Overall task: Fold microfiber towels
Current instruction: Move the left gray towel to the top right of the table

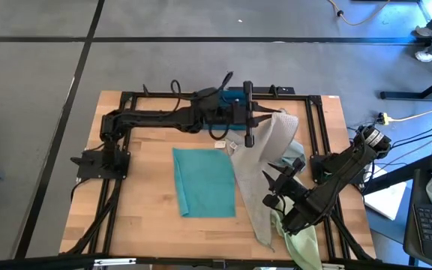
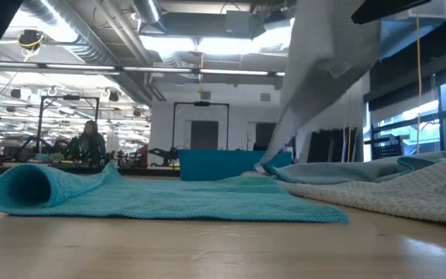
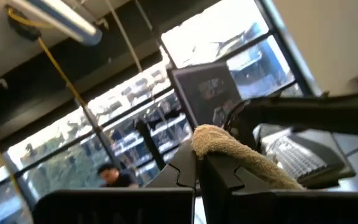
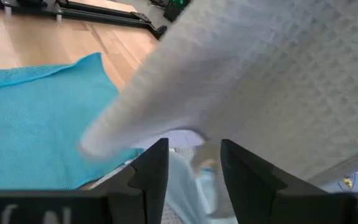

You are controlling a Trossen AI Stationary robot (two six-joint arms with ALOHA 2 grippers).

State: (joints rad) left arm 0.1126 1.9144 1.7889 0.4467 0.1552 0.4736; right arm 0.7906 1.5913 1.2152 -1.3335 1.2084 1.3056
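My left gripper [image 1: 259, 118] reaches over the table's far middle and is shut on a pale grey-beige towel [image 1: 265, 176]. This towel slopes down from it toward the near right. In the low view the towel [image 2: 324, 70] hangs high at the right. A teal towel [image 1: 203, 181] lies folded flat on the table's middle. My right gripper [image 1: 274, 182] pinches the grey-beige towel's middle. A pale blue towel [image 1: 292, 154] and a pale green towel [image 1: 300, 244] lie crumpled at the right. My left gripper pinches a bunched bit of the grey-beige towel's upper end [image 3: 229, 146] between its two fingers; the bunch sticks out past the fingertips. The fingers come from the table's left, slanting upward. The towel hangs below them, and its lower end [image 1: 265, 229] lies on the table.
A teal-blue bin [image 1: 227, 101] stands at the far edge under my left arm. Black frame rails [image 1: 317, 135] run along the table's sides. Bare wood [image 1: 145, 202] lies left of the teal towel. A person [image 2: 90, 143] sits far off in the room.
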